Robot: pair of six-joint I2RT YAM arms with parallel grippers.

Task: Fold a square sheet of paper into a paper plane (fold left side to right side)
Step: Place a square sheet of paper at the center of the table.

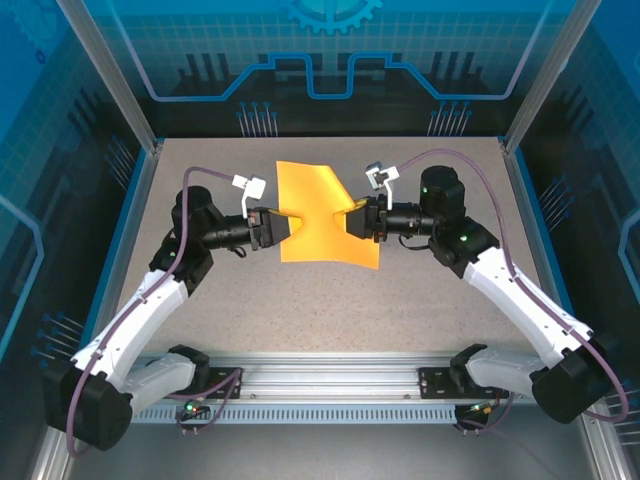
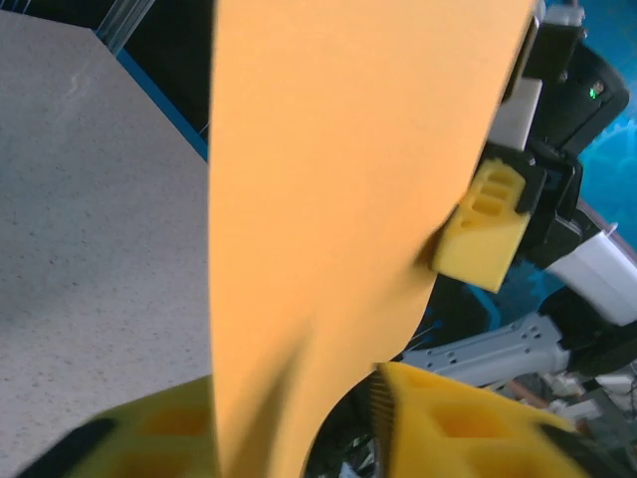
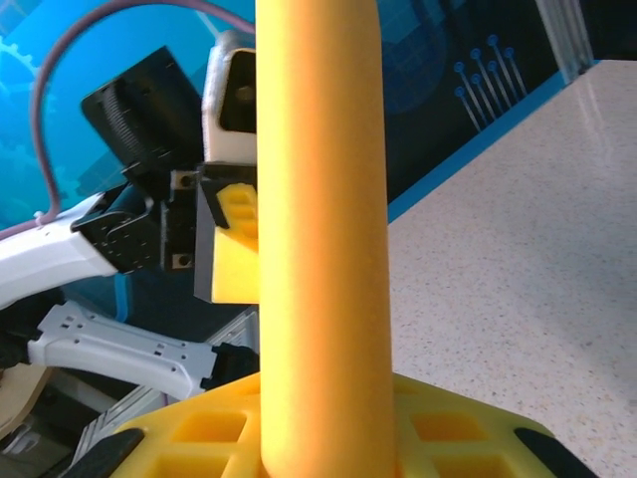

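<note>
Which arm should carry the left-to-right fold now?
Left, probably. The left gripper is closing on the left edge of the square sheet of paper, held off the table, so it can swing that side across; the right gripper pinches the right edge and can anchor.

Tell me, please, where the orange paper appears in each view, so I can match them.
Top view: the orange paper sits just above centre.
Left wrist view: the paper is a broad strip from top to bottom.
Right wrist view: the paper is a narrow upright band at centre.
Shared landmark: the speckled tabletop.
</note>
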